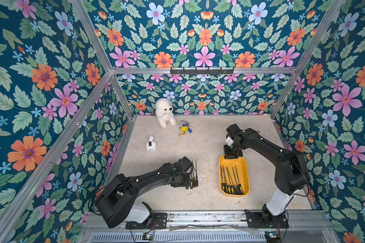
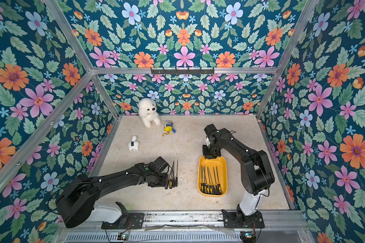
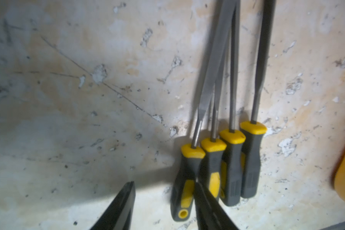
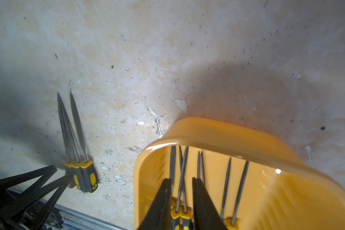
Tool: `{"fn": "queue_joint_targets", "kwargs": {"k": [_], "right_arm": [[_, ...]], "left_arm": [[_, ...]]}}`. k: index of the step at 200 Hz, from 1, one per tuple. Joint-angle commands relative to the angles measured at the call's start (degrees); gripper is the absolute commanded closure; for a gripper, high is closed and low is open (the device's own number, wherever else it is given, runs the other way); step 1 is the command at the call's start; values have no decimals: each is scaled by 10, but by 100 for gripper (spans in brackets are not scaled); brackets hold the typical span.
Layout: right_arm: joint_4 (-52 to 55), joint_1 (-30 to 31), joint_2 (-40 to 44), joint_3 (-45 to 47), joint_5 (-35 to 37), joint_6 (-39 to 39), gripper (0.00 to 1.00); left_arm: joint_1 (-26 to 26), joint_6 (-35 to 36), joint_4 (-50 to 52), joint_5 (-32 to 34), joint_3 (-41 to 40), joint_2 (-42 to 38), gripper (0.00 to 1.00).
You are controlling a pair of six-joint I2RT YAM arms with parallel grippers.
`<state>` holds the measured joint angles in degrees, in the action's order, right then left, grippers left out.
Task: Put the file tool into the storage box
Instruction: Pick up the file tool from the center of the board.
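Note:
Several file tools (image 1: 193, 178) with grey-and-yellow handles lie side by side on the table, left of the storage box (image 1: 246, 168). My left gripper (image 3: 165, 184) is low at their handle ends. Its jaws stand apart around the outermost handle (image 3: 184, 191); one finger (image 3: 202, 197) is against it and the other (image 3: 127, 197) is clear of it. The yellow-orange box (image 4: 227, 135) holds several more files (image 4: 225, 183). My right gripper (image 4: 180, 179) hovers over the box's far end (image 1: 232, 156), its jaws a little apart with nothing gripped.
A white plush dog (image 1: 164, 112), a small white toy (image 1: 150, 143) and a yellow-blue keyring toy (image 1: 184, 126) sit at the back left. The aluminium rail (image 1: 198, 216) runs along the front. Floral walls close in both sides and the back.

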<state>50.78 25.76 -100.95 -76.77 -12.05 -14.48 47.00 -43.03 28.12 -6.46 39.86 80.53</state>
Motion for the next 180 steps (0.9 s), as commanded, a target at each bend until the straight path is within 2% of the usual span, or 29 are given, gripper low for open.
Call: {"fn": "queue_joint_targets", "kwargs": {"k": [1,45,131,156,180], "right_arm": [[-2,0,2,6,-5,-5,76],[-6,2,7,16,-3,-6,76],[-10,2,6,7,-13,-9,76],[-29,1,16,5,-55,-17,76],[-87,1,34,12,-136,-46,72]], "left_arm": [[1,12,-10,-7,-1,9,47],[1,7,-13,-4,-5,35,57],[-16,39,24,-5,-4,5,94],[-18,57,40,-18,12,-34,97],[-18,84,16,-80,34,-76,97]]}}
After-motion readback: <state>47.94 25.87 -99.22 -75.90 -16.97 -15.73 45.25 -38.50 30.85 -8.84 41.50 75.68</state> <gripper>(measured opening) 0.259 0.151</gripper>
